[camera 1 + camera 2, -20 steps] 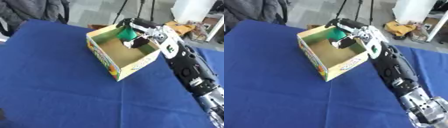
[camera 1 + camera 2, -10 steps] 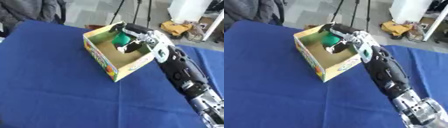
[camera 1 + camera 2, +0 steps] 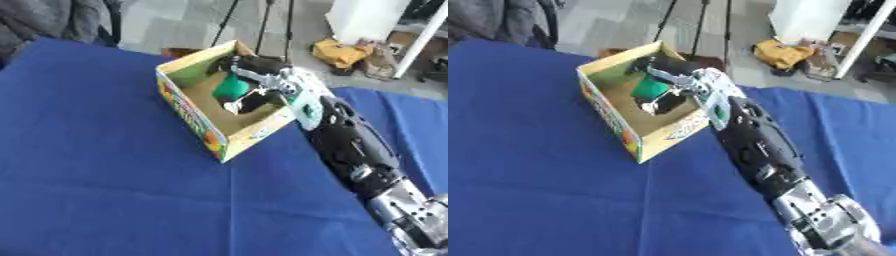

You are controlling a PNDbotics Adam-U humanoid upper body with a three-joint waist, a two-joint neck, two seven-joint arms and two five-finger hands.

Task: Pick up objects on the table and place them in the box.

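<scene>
An open cardboard box (image 3: 219, 137) with a colourful printed front stands on the blue table (image 3: 105, 180). My right hand (image 3: 254, 75) reaches over the box's far right rim and down into it. Its fingers are curled round a green object (image 3: 229, 86) that sits low inside the box, near the middle. The black and silver right arm (image 3: 350, 150) runs from the lower right corner up to the box. My left hand shows in neither view.
Beyond the table's far edge lies a grey floor with tripod legs (image 3: 262, 25), a yellow bag (image 3: 337, 50) and a white cabinet (image 3: 367, 17). Dark clothing (image 3: 52, 20) shows at the top left.
The whole picture has shifted, so the camera moved. My right hand has gone lower into the box with the green object still in it.
</scene>
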